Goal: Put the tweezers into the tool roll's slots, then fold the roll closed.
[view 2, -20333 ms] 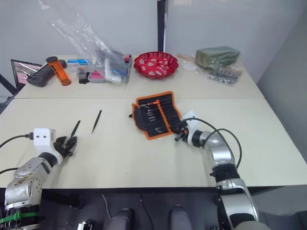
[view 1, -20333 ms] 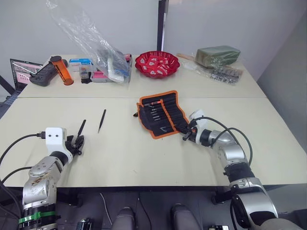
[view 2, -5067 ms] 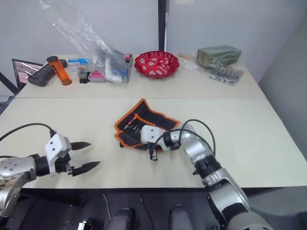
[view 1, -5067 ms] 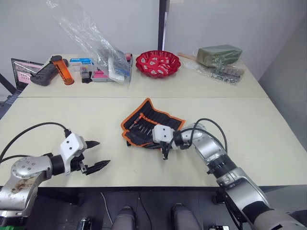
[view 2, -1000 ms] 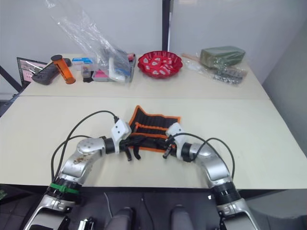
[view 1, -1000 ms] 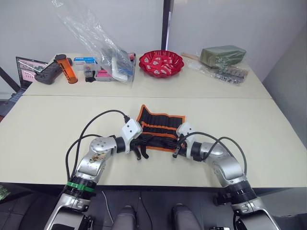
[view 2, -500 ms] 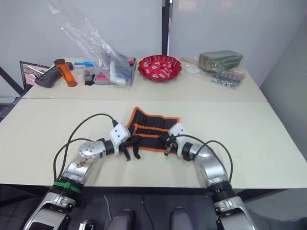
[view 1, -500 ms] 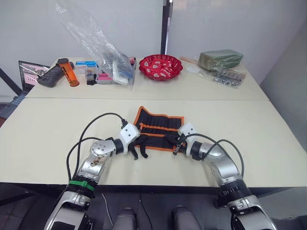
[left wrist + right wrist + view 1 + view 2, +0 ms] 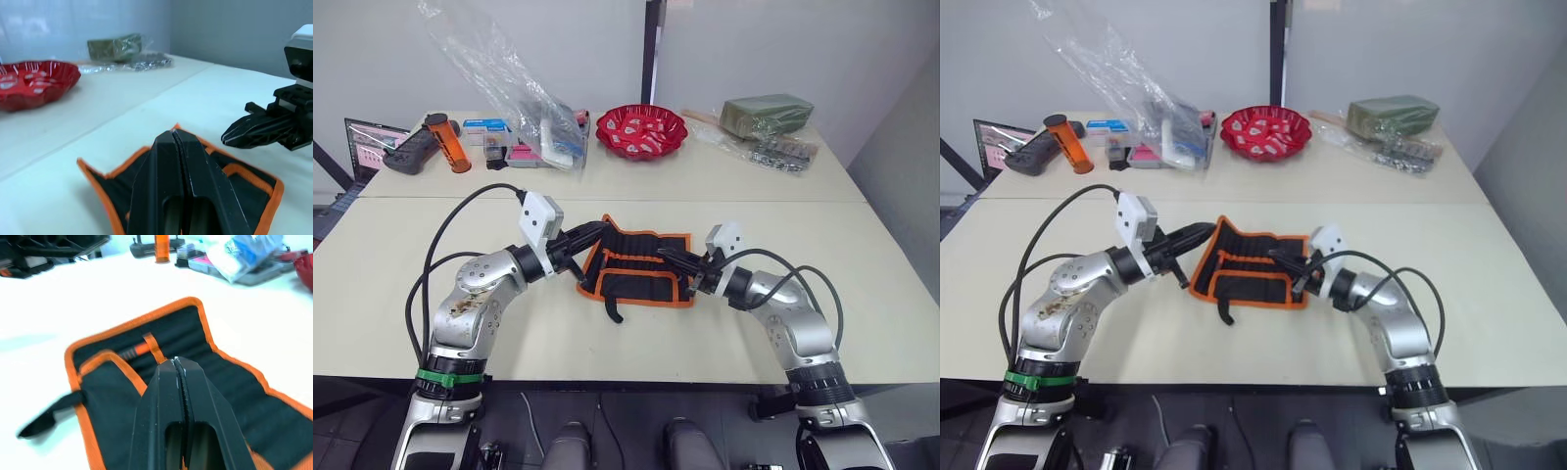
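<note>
Both grippers, fingers pressed together and empty, hover at either end of the tool roll.

Left gripper [image 9: 590, 234] points at the roll's left end; right gripper [image 9: 672, 258] sits over its right end, aimed back toward the left one. The tool roll [image 9: 640, 269] lies near the middle of the table [image 9: 862, 255], long axis running left to right, its strap [image 9: 612, 309] trailing toward the near edge.

a pale cream worktop [image 9: 862, 245] carries the black tool roll [image 9: 641, 269] with orange trim near its middle (short strap on the near side); along the far edge lie a red bowl [image 9: 641, 130], a clear plastic bag [image 9: 524, 93], an orange cylinder [image 9: 447, 143], a black controller [image 9: 406, 155] and a bagged green block [image 9: 762, 115]
</note>
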### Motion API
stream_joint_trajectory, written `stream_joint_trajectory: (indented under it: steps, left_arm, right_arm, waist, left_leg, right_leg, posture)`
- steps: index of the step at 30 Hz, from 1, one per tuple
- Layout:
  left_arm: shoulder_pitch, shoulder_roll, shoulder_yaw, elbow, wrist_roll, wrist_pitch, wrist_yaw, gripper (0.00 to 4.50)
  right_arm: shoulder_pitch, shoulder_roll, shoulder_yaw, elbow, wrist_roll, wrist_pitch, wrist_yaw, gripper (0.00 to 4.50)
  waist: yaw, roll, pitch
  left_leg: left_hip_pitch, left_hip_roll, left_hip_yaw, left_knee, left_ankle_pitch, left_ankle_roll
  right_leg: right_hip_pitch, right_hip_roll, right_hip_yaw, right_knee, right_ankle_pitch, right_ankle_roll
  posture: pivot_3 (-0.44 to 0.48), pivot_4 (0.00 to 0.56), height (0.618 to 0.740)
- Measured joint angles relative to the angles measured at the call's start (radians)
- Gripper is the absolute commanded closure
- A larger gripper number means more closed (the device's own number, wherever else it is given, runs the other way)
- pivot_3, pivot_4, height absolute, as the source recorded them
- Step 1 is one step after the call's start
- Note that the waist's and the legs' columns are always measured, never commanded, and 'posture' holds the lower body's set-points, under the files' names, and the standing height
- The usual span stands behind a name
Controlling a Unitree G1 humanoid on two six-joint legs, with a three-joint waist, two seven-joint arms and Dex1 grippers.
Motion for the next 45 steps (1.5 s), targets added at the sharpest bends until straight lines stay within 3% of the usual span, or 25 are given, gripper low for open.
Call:
stream_joint_trajectory:
  steps: [6, 16, 22, 34, 38, 45]
  left_arm:
    - [0.018, -0.046, -0.135, 0.048, 0.11, -0.019, 0.034, 4.49]
    - [0.047, -0.138, -0.199, 0.281, 0.238, -0.115, 0.099, 4.49]
    - [0.043, -0.22, -0.115, 0.332, 0.181, -0.078, 0.154, 4.49]
    - [0.069, -0.201, -0.098, 0.329, 0.166, -0.095, 0.138, 4.49]
    - [0.083, -0.202, -0.047, 0.323, 0.101, -0.079, 0.117, 4.49]
    - [0.053, -0.153, 0.117, 0.158, -0.112, 0.152, 0.139, 4.49]
  right_arm:
    - [0.0, 0.046, 0.052, 0.047, -0.075, 0.003, -0.071, 4.5]
    - [0.039, 0.061, 0.085, 0.116, -0.16, -0.039, -0.124, 4.5]
    - [0.037, 0.062, 0.075, 0.158, -0.159, -0.073, -0.135, 4.5]
    - [0.03, 0.046, 0.062, 0.216, -0.125, -0.125, -0.102, 4.5]
    - [0.034, 0.038, 0.034, 0.201, -0.101, -0.106, -0.084, 4.5]
    - [0.028, 0.011, -0.049, 0.106, 0.028, -0.005, -0.019, 4.5]
  waist:
    - [0.003, 0.0, 0.0]
    - [0.003, 0.0, 0.0]
    - [0.005, 0.0, 0.0]
    - [0.005, 0.0, 0.0]
    - [0.001, 0.001, 0.0]
    - [0.002, 0.0, 0.001]
  left_leg:
    - [-0.003, 0.0, 0.0, 0.001, 0.0, 0.0]
    - [-0.004, 0.0, 0.0, 0.001, 0.0, 0.0]
    - [0.001, 0.0, 0.0, 0.002, 0.0, 0.0]
    - [0.012, 0.0, 0.0, 0.0, 0.0, 0.0]
    - [0.011, 0.0, 0.0, 0.0, 0.0, 0.0]
    - [-0.002, 0.0, 0.0, 0.002, 0.0, 0.0]
  right_leg:
    - [-0.003, 0.0, 0.0, 0.0, 0.0, 0.0]
    - [-0.004, 0.0, 0.0, 0.0, 0.0, -0.001]
    - [0.001, 0.0, 0.0, 0.0, 0.001, 0.0]
    - [0.012, 0.0, 0.0, -0.002, -0.003, 0.006]
    - [0.011, 0.0, 0.0, -0.002, -0.003, 0.006]
    - [-0.001, 0.0, 0.0, -0.001, 0.001, 0.0]
  posture:
    - [0.0, 0.15, 0.74]
    - [0.0, 0.15, 0.74]
    - [0.0, 0.15, 0.74]
    - [0.0, 0.15, 0.74]
    - [0.0, 0.15, 0.74]
    - [0.0, 0.15, 0.74]
